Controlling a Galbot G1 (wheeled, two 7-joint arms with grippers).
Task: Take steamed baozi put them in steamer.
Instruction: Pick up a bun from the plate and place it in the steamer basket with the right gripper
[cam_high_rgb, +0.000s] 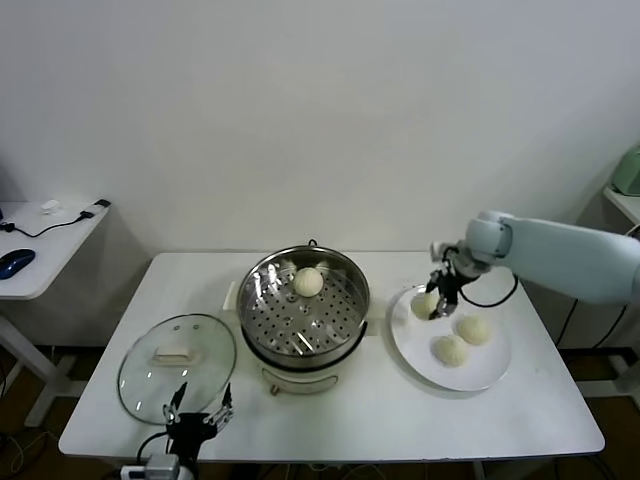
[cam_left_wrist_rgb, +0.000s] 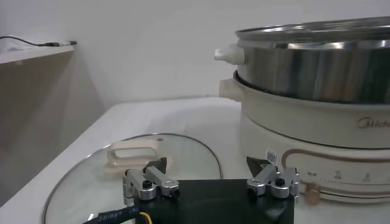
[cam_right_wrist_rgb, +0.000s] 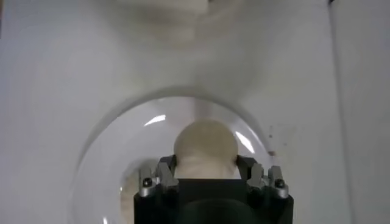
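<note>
- The right gripper (cam_high_rgb: 437, 303) is closed around a round cream-white dough baozi (cam_high_rgb: 425, 304) at the 10 o'clock edge of the flat white plate (cam_high_rgb: 480, 376); in the right wrist view its fingers (cam_right_wrist_rgb: 167, 171) flank the bun (cam_right_wrist_rgb: 205, 148).
- Two more cream buns (cam_high_rgb: 473, 329) (cam_high_rgb: 450, 349) lie on the plate.
- One bun (cam_high_rgb: 308, 282) sits at 12 o'clock inside the shiny round steel steamer (cam_high_rgb: 303, 307) on the white counter (cam_high_rgb: 400, 420).
- The left gripper (cam_high_rgb: 197, 415), fingers spread and empty, waits at the counter's 7 o'clock edge by the round glass lid (cam_high_rgb: 176, 366).

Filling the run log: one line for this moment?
right gripper: shut on bun over plate | steamer: one bun | left gripper: idle by lid
</note>
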